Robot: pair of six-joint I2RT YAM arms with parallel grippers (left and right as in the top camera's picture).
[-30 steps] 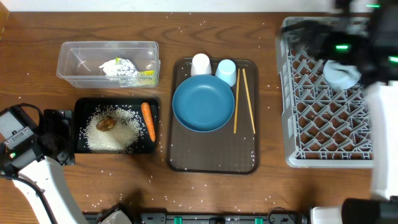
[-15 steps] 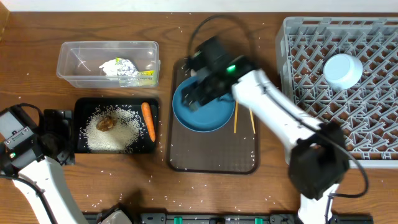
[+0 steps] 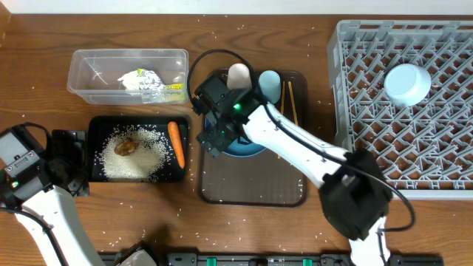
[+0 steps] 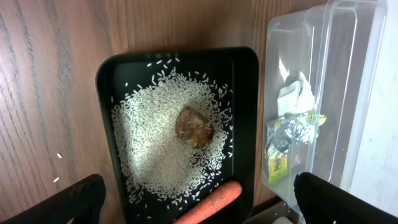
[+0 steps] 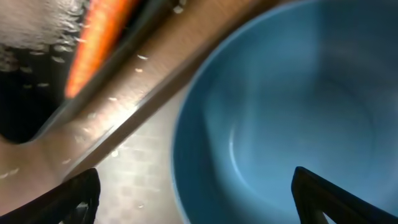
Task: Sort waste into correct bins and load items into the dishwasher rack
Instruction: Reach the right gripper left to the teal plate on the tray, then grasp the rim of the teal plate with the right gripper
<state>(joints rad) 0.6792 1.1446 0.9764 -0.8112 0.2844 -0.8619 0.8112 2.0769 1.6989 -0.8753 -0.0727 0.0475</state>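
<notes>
The dark-blue plate lies on the brown tray, mostly under my right arm. My right gripper is open and straddles the plate's left rim. A white cup, a light-blue cup and two chopsticks lie at the tray's back. The light-blue bowl sits in the grey rack. My left gripper is open and empty, left of the black tray, which holds rice, a brown lump and a carrot.
The clear tub behind the black tray holds a white napkin, foil and a green-yellow wrapper. Loose rice grains are scattered over the wooden table.
My right arm left the rack, where the bowl stays, and swung left over the brown tray. Its gripper moved from above the rack to the plate's left rim. The left arm has not moved.
</notes>
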